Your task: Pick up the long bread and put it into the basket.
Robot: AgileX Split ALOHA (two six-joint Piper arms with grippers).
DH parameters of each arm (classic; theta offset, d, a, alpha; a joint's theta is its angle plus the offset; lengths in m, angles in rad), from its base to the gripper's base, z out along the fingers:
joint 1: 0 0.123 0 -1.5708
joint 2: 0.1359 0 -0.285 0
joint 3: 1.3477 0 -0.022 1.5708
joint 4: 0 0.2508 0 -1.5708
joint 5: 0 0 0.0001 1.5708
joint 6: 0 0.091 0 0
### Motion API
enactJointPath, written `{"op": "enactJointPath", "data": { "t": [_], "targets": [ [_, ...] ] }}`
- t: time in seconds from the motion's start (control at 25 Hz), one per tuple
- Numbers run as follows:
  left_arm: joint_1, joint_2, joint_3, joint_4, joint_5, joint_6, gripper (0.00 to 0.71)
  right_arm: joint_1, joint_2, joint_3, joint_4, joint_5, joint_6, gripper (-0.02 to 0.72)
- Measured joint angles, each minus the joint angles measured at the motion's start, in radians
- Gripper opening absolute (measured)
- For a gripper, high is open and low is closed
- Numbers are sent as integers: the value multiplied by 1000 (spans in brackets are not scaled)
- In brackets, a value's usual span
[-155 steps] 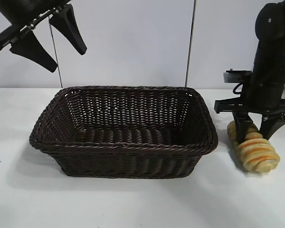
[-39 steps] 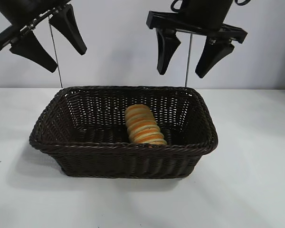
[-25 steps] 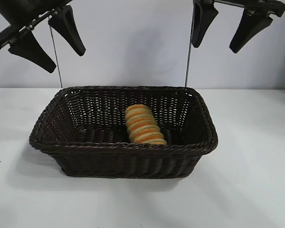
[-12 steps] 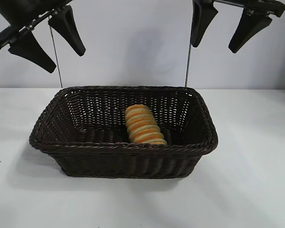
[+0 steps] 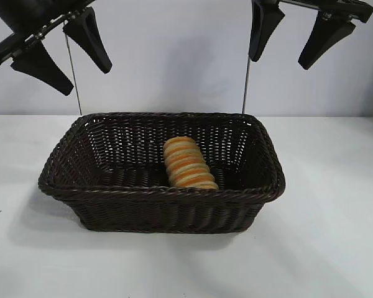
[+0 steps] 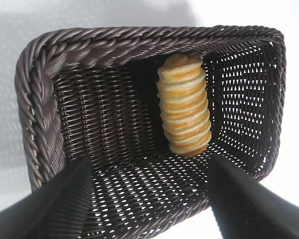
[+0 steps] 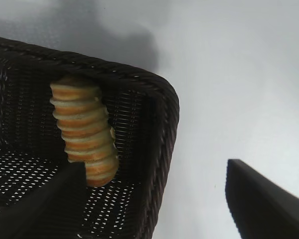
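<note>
You'll see nothing has shifted over the last second. The large dark brown woven wicker basket (image 5: 161, 198) sits on the white table (image 5: 336, 248), and the oblong tan-yellow, orange-striped long bread (image 5: 188, 164) lies inside it (apparently leaning on the near wall). Left gripper (image 5: 62, 53) and right gripper (image 5: 292, 34) hang high above, both spread wide and empty.

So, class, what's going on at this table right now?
Nothing is being handled at the moment. The bread lies inside the basket, one end against the near wall. Both arms hang high above the table with fingers open and empty: the left gripper above the basket's left end, the right gripper above its right end. The job looks done.
</note>
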Motion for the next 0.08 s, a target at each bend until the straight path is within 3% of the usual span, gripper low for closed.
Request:
{"op": "enactJointPath", "data": {
  "t": [0.08],
  "targets": [
    [0, 0, 0, 0, 0, 0, 484, 0, 0, 0, 0, 0, 0, 557]
  ]
}}
